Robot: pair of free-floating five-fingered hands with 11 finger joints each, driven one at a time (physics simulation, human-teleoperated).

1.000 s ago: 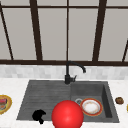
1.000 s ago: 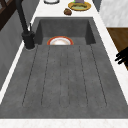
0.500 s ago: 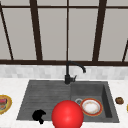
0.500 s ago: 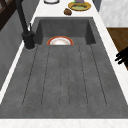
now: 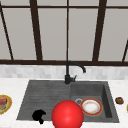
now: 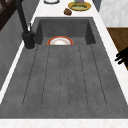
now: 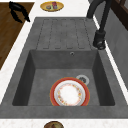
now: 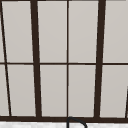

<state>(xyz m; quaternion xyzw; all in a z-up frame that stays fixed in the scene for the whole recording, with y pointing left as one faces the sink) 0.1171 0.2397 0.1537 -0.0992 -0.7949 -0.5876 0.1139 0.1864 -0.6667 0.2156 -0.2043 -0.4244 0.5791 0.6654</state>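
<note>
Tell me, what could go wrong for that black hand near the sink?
The left hand hangs by the front edge of the drainboard; moving in low, it might knock the rim. The plate lies deep in the basin, far from that hand; lifted past the steep walls, it could slip or chip.

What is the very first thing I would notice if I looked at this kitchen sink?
The big red ball at the front edge of the sink in the front view. Next, the red-rimmed plate lying flat in the basin beside the drain, and the black left hand with curled fingers at the sink's front left corner, holding nothing.
</note>
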